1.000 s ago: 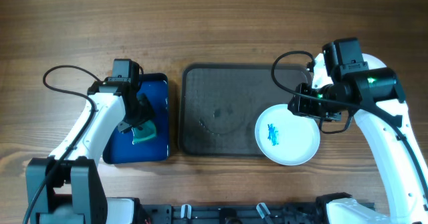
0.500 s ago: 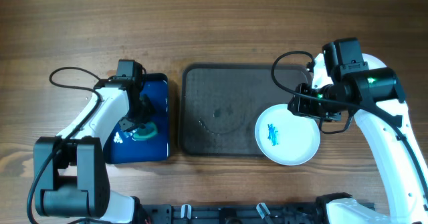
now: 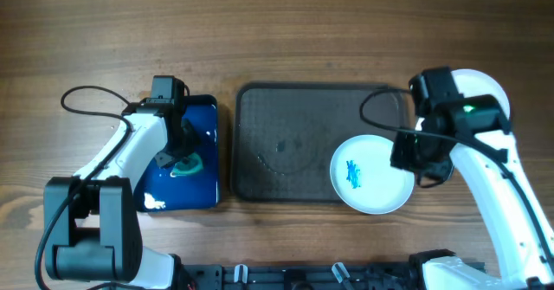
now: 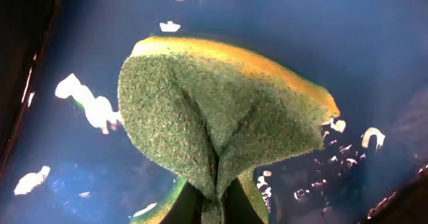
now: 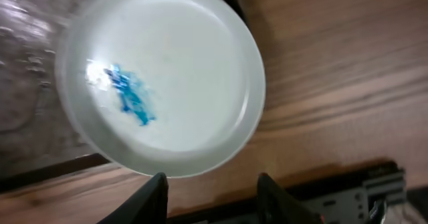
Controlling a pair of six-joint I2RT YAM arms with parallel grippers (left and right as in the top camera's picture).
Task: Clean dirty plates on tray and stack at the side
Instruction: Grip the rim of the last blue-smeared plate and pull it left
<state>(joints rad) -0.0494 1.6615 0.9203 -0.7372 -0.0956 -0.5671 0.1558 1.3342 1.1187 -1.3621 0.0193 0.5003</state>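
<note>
From overhead, my left gripper (image 3: 180,157) is down in the blue basin (image 3: 203,117), on the left half of the table (image 3: 86,30) toward the edge where my bases stand. A bit of sponge (image 3: 188,168) shows beneath it. The dark tray (image 3: 286,108) lies mid-table. The white plate (image 3: 381,190), marked with a blue smear (image 3: 353,173), sits on the tray's right near corner and hangs out over the wood. My right gripper (image 3: 414,158) is at the plate's right rim. This view hides how either gripper's jaws stand.

The left wrist camera settles that: my left gripper (image 4: 210,207) is pinched tight on the sponge (image 4: 214,110), which is folded with its green scouring face toward the lens and a yellow layer behind. Blue basin floor (image 4: 348,37) with bright wet glints lies all around.

The right wrist camera shows my right gripper (image 5: 214,200) partly open and empty. Its fingers (image 5: 155,196) are over bare wood just off the white plate (image 5: 180,63), not touching it. The blue smear (image 5: 130,97) lies left of the plate's centre.
</note>
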